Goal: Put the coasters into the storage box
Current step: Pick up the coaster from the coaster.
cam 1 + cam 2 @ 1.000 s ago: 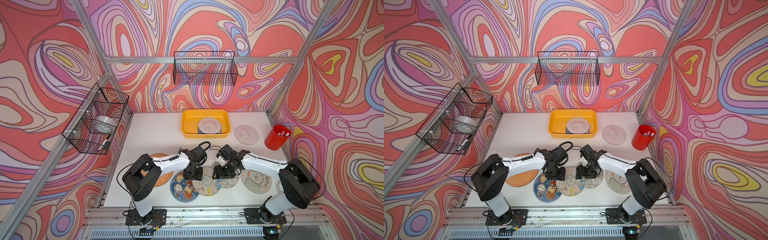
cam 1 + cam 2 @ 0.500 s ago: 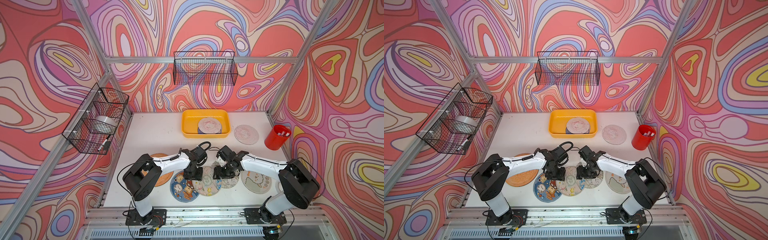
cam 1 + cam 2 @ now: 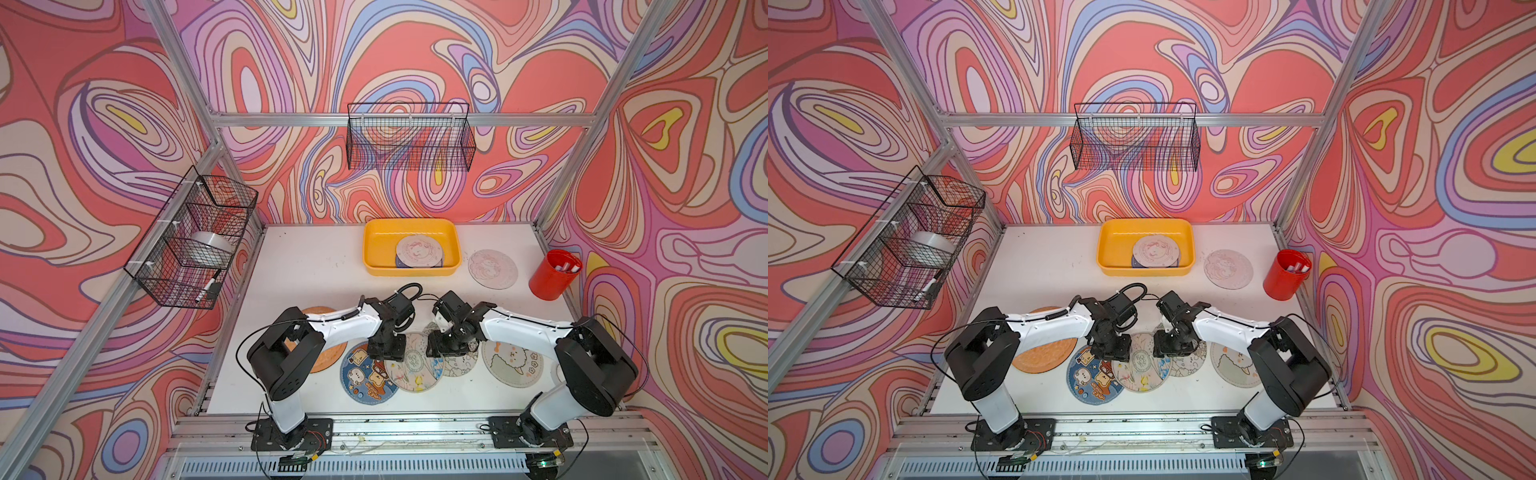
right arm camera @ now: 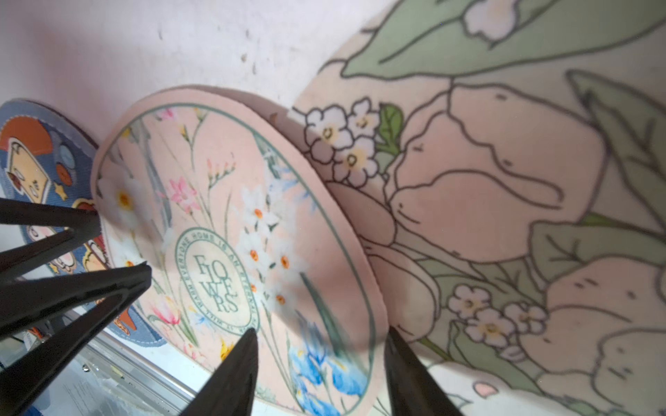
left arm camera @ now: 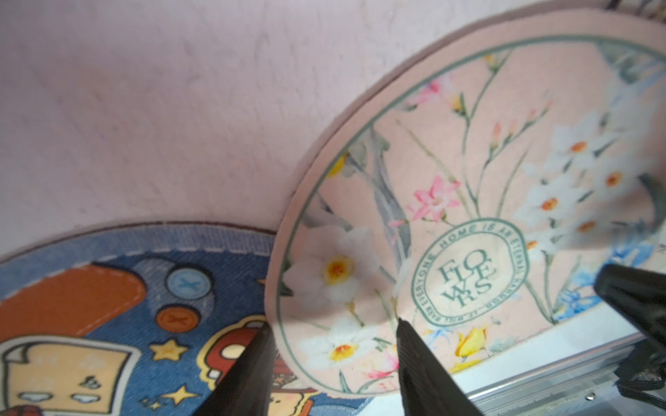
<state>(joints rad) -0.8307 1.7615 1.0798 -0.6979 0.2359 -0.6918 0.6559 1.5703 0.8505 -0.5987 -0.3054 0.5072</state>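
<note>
A pale flower coaster [image 3: 415, 370] [image 5: 468, 201] [image 4: 223, 230] lies near the table's front, overlapping a blue cartoon coaster [image 3: 365, 382] [image 5: 108, 295] and a tulip coaster [image 3: 459, 365] [image 4: 486, 187]. My left gripper [image 3: 386, 353] [image 5: 331, 342] is open, its fingers straddling the flower coaster's left rim. My right gripper [image 3: 442, 351] [image 4: 320, 342] is open too, straddling that coaster's right rim. An orange coaster [image 3: 332, 361] and a sheep coaster [image 3: 513, 361] flank the row. The yellow storage box [image 3: 374, 249] [image 3: 1108, 245] at the back holds stacked coasters [image 3: 419, 250]. A pink coaster [image 3: 493, 269] lies beside it.
A red cup [image 3: 555, 274] stands at the right edge near the pink coaster. Black wire baskets hang on the back wall [image 3: 409, 137] and the left wall [image 3: 195, 241], the left one holding a tape ring. Bare white table [image 3: 311, 266] lies between the arms and the box.
The right gripper's jaws have narrowed around the flower coaster's rim. The left gripper and both arms have hardly moved.
</note>
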